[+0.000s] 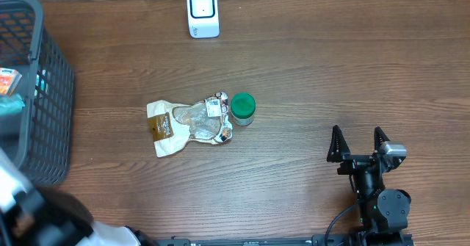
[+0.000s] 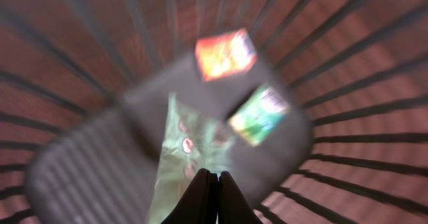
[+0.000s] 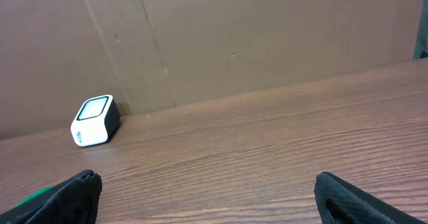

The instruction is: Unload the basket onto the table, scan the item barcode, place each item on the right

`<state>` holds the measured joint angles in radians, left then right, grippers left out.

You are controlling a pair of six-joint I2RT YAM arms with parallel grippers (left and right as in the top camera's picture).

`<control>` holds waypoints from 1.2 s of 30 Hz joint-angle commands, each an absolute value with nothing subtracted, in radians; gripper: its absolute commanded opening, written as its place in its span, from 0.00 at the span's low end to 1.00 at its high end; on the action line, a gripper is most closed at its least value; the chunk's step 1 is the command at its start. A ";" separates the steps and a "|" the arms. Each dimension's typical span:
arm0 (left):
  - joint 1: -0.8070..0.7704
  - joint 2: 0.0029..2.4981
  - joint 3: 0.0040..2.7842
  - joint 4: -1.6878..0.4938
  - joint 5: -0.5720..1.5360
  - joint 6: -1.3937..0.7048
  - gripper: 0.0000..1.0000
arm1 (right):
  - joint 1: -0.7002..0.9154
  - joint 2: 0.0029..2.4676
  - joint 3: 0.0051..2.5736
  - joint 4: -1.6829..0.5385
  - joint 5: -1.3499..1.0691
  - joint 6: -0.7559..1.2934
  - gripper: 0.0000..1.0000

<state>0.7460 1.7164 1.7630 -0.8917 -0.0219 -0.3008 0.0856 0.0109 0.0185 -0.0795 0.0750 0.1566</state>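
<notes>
**Bench** (image 1: pixel 308 70): brown wood grain, with a cardboard wall (image 3: pixel 267 37) along its far edge.

1. Barcode scanner (image 1: pixel 203 12): white with a dark window, upright at the far edge, slightly left of the middle.
2. Snack pouch (image 1: pixel 187 125): tan and clear, crumpled, lying flat near the middle of the bench.
3. Green-lidded jar (image 1: pixel 243 108): upright, touching or just beside the pouch's right end.
4. Basket (image 1: pixel 55 92): dark grey wire mesh, at the left edge. It holds 3 items, all blurred in the left wrist view:
   - orange packet (image 2: pixel 225 53) on the basket floor;
   - green packet (image 2: pixel 259 115) just beside it;
   - pale green wrapper (image 2: pixel 180 150) lying nearer the camera.
5. Left pincer (image 2: pixel 215 174): above the basket, directly over the pale green wrapper. Its 2 dark fingers are pressed together with no gap showing. The blur hides whether they nip the wrapper's edge. Its arm is a blur at the near-left corner in the overhead view.
6. Right pincer (image 1: pixel 357 130): toward the near-right corner, low over bare wood, pointing at the far edge. Its fingers are spread wide and hold nothing. It is well apart from the jar and the scanner.
</notes>
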 commanded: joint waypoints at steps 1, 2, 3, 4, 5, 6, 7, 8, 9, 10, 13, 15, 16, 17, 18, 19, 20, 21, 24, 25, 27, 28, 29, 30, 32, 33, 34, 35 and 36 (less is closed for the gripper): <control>0.745 1.562 1.772 -0.908 0.045 -0.303 0.04 | 0.082 0.003 0.008 -0.076 0.077 0.155 1.00; 0.745 1.529 1.772 -0.912 0.056 -0.304 0.04 | 0.082 0.003 0.008 -0.076 0.077 0.155 1.00; 0.745 1.495 1.772 -0.915 0.073 -0.303 0.04 | 0.082 0.003 0.008 -0.076 0.077 0.155 1.00; 0.745 1.462 1.772 -0.919 0.079 -0.303 0.04 | 0.082 0.003 0.008 -0.076 0.077 0.155 1.00; 0.746 1.444 1.772 -0.922 0.078 -0.303 0.04 | 0.082 0.003 0.008 -0.076 0.077 0.155 1.00; 0.746 1.435 1.772 -0.924 0.071 -0.303 0.04 | 0.082 0.003 0.008 -0.076 0.077 0.155 1.00; 0.746 1.434 1.771 -0.933 0.067 -0.303 0.13 | 0.082 0.003 0.008 -0.076 0.077 0.155 1.00; 0.746 1.442 1.766 -0.939 0.058 -0.303 0.22 | 0.082 0.003 0.008 -0.076 0.077 0.155 1.00; 0.746 1.450 1.760 -0.943 0.047 -0.303 0.29 | 0.082 0.003 0.008 -0.076 0.077 0.155 1.00; 0.746 1.468 1.745 -0.947 0.041 -0.303 0.41 | 0.082 0.003 0.008 -0.076 0.077 0.155 1.00; 0.746 1.538 1.709 -0.967 0.042 -0.312 0.57 | 0.082 0.003 0.008 -0.076 0.077 0.155 1.00; 0.748 1.595 1.692 -0.982 0.042 -0.312 0.57 | 0.082 0.003 0.008 -0.076 0.077 0.155 1.00; 0.748 1.629 1.683 -0.987 0.042 -0.311 0.58 | 0.082 0.003 0.008 -0.076 0.077 0.155 1.00; 0.748 1.660 1.676 -0.991 0.044 -0.311 0.59 | 0.082 0.003 0.008 -0.076 0.077 0.155 1.00; 0.748 1.702 1.666 -0.991 0.054 -0.311 0.60 | 0.082 0.003 0.008 -0.076 0.077 0.155 1.00; 0.749 1.738 1.662 -0.994 0.065 -0.311 0.62 | 0.082 0.003 0.008 -0.076 0.077 0.155 1.00; 0.752 1.774 1.662 -0.997 0.076 -0.311 0.63 | 0.082 0.003 0.008 -0.076 0.077 0.155 1.00; 0.754 1.798 1.662 -0.997 0.091 -0.311 0.64 | 0.082 0.003 0.008 -0.076 0.077 0.155 1.00; 0.767 1.872 1.662 -1.006 0.157 -0.317 0.66 | 0.082 0.003 0.008 -0.076 0.077 0.155 1.00; 0.767 1.891 1.662 -1.011 0.160 -0.324 0.67 | 0.082 0.003 0.008 -0.076 0.077 0.155 1.00; 0.767 1.914 1.662 -1.016 0.151 -0.322 0.67 | 0.082 0.003 0.008 -0.076 0.077 0.155 1.00; 0.766 1.925 1.662 -1.017 0.138 -0.323 0.67 | 0.082 0.003 0.008 -0.076 0.077 0.155 1.00; 0.766 1.932 1.662 -1.017 0.130 -0.325 0.68 | 0.082 0.003 0.008 -0.076 0.077 0.155 1.00; 0.766 1.938 1.662 -1.020 0.118 -0.344 0.68 | 0.082 0.003 0.008 -0.076 0.077 0.155 1.00; 0.773 1.953 1.662 -1.032 0.084 -0.402 0.72 | 0.082 0.003 0.008 -0.076 0.077 0.155 1.00; 0.782 1.968 1.661 -1.042 0.053 -0.456 0.76 | 0.082 0.003 0.008 -0.076 0.077 0.155 1.00; 0.787 1.976 1.659 -1.043 0.048 -0.474 0.78 | 0.082 0.003 0.008 -0.076 0.077 0.155 1.00; 0.794 1.998 1.657 -1.037 0.044 -0.483 0.77 | 0.082 0.003 0.008 -0.076 0.077 0.155 1.00; 0.797 2.014 1.657 -1.032 0.043 -0.483 0.76 | 0.082 0.003 0.008 -0.076 0.077 0.155 1.00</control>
<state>0.7738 1.9522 1.6615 -1.0386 0.0856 -0.4088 0.0856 0.0109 0.0185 -0.0799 0.0750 0.1566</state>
